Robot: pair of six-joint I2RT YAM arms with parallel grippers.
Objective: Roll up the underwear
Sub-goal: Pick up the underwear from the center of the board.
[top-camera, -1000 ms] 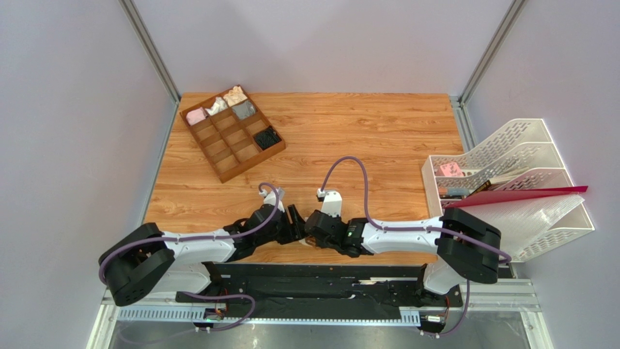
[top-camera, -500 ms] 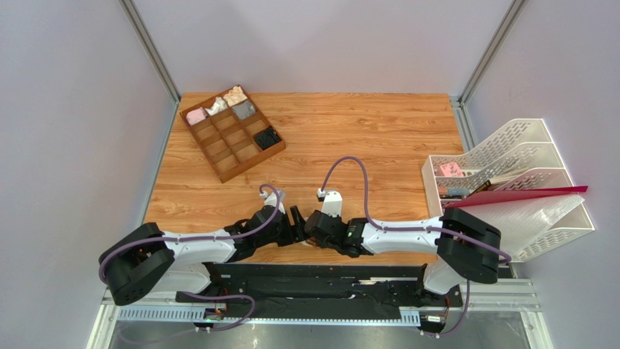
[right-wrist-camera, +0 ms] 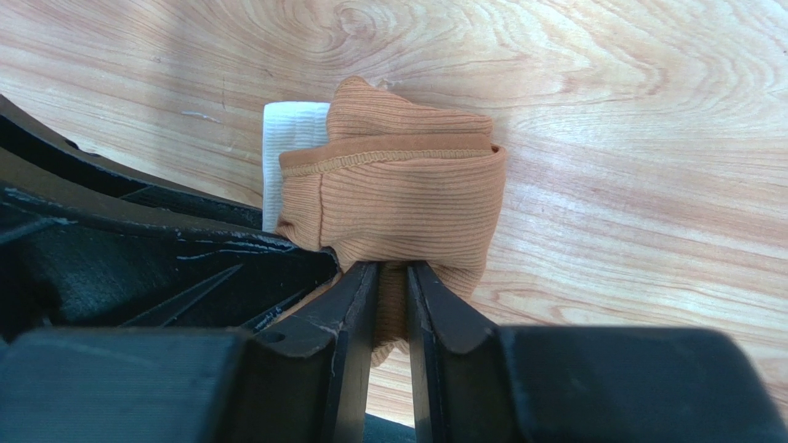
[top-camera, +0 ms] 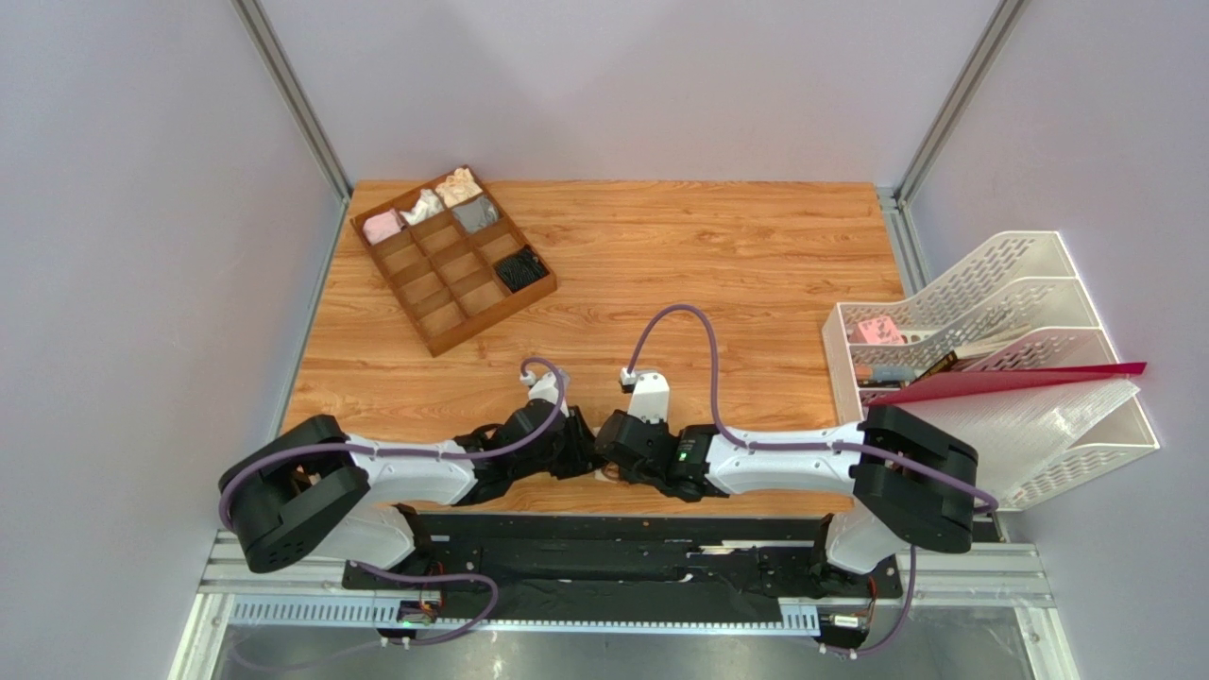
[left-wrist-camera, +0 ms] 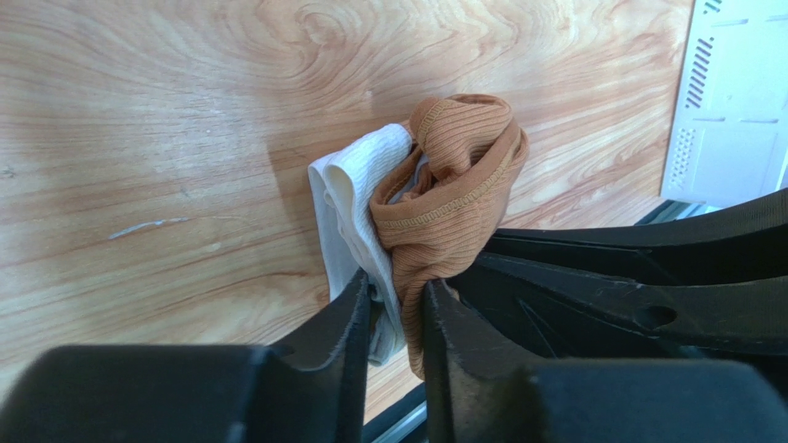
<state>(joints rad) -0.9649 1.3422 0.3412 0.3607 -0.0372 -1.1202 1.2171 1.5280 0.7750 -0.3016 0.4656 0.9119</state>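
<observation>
The underwear (left-wrist-camera: 453,175) is a bunched roll of ribbed brown fabric with a cream-white band (left-wrist-camera: 347,198), lying on the wooden table near its front edge. My left gripper (left-wrist-camera: 398,293) is shut on its near end, pinching white band and brown fabric together. From the other side my right gripper (right-wrist-camera: 393,277) is shut on a brown fold of the underwear (right-wrist-camera: 398,198). In the top view both grippers (top-camera: 593,446) meet over the bundle and hide it.
A brown divided tray (top-camera: 451,259) with small fabric bundles sits at the back left of the table (top-camera: 710,255). A white file rack (top-camera: 994,354) with a red folder stands at the right edge. The table's front edge lies just in front of the grippers.
My left gripper went from open to shut on the underwear's end. The right arm held still.
</observation>
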